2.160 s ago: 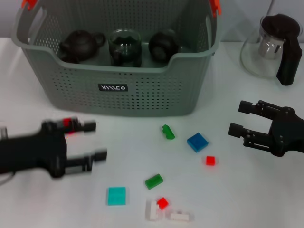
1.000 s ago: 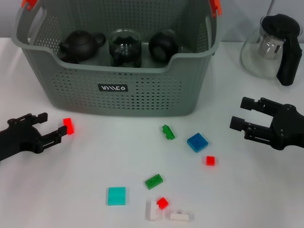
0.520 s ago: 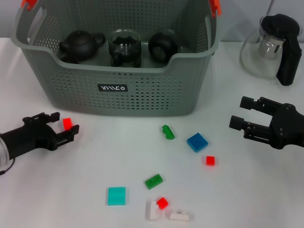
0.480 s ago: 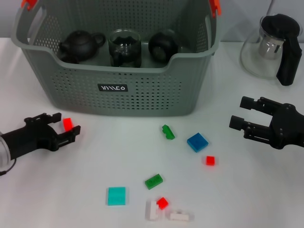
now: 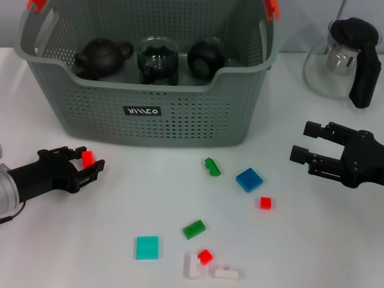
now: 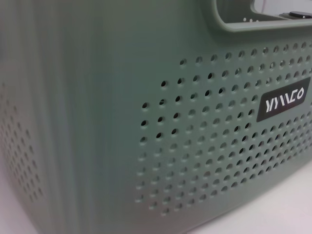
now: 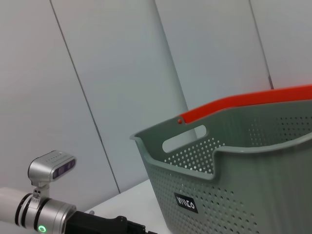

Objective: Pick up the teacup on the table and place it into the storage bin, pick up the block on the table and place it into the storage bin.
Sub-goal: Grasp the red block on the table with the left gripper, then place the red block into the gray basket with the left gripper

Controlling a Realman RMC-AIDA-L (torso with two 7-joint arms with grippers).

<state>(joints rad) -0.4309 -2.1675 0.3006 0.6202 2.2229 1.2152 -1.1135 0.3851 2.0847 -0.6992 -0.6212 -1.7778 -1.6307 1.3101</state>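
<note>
At the left of the frame, the left claw (image 5: 83,167) is closing around a small red block (image 5: 87,158). The storage bin (image 5: 180,120) sits just behind it, up and right. The right claw (image 5: 311,148) waits wide open at the right.

The left hand (image 5: 82,164) sits low on the white surface (image 5: 120,204) just before the storage bin (image 5: 180,114), a small red block (image 5: 87,158) between its fingers. The right hand (image 5: 307,148) hovers spread apart near a glass pitcher (image 5: 342,60), and two dark teapots show inside the bin
</note>
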